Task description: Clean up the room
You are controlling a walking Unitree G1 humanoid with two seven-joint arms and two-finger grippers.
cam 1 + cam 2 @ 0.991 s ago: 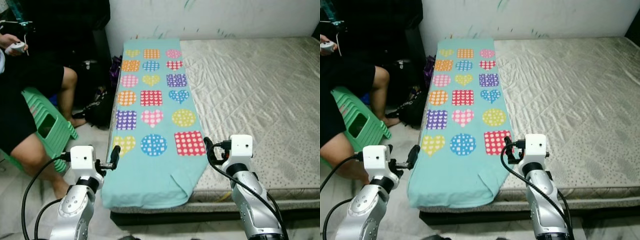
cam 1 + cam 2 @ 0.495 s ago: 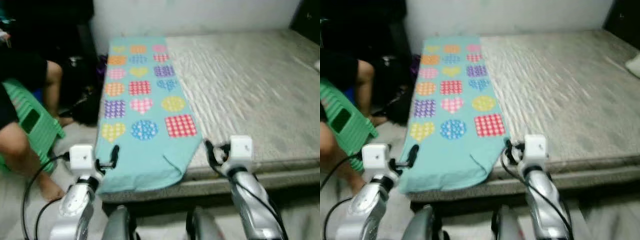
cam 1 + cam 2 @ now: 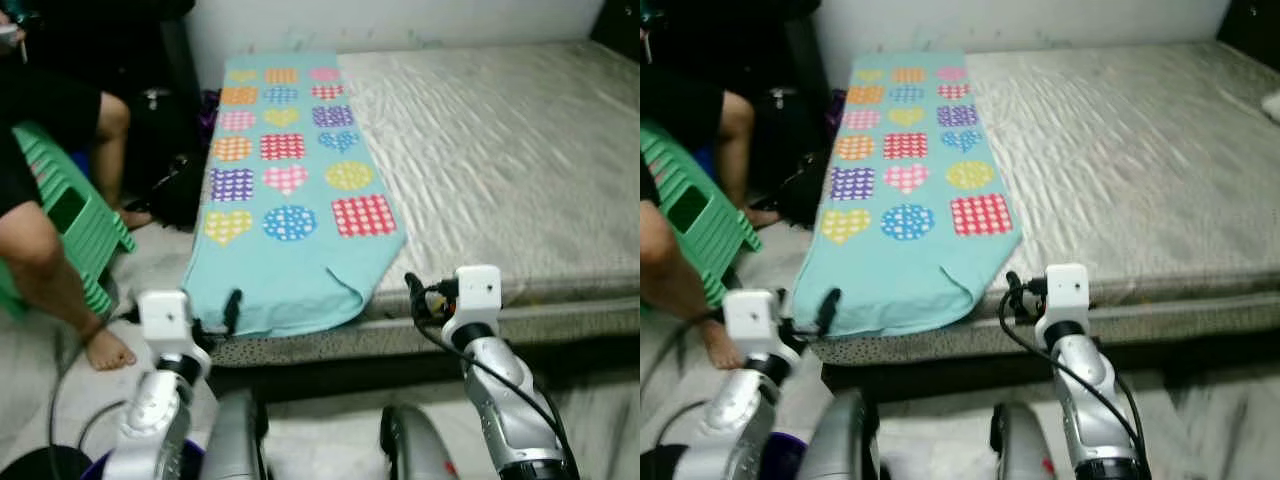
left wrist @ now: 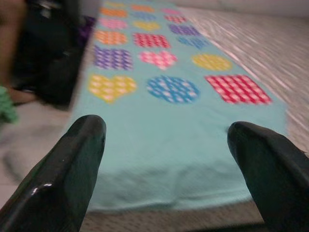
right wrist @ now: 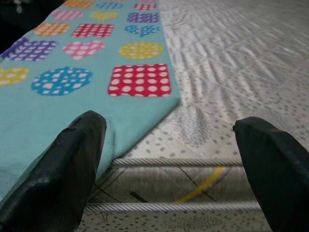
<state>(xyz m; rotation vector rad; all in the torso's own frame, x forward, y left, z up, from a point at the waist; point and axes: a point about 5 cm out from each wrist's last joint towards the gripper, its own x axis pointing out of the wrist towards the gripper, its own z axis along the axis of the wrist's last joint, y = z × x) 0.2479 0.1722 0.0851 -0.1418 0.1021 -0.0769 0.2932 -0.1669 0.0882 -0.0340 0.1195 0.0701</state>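
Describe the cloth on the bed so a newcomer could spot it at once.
On the wide beige quilted mattress, look along its left edge, beside the seated person. There lies a long turquoise folded blanket, patterned with rows of polka-dotted hearts, circles and squares in many colours; nothing else there is so colourful.

Seated person [image 3: 40, 200] cropped by frame edge

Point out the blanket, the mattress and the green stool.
blanket [image 3: 290, 170]: left eye view, patterned middle.
mattress [image 3: 500, 150]: left eye view, bare quilted top.
green stool [image 3: 70, 215]: left eye view, its slatted side.
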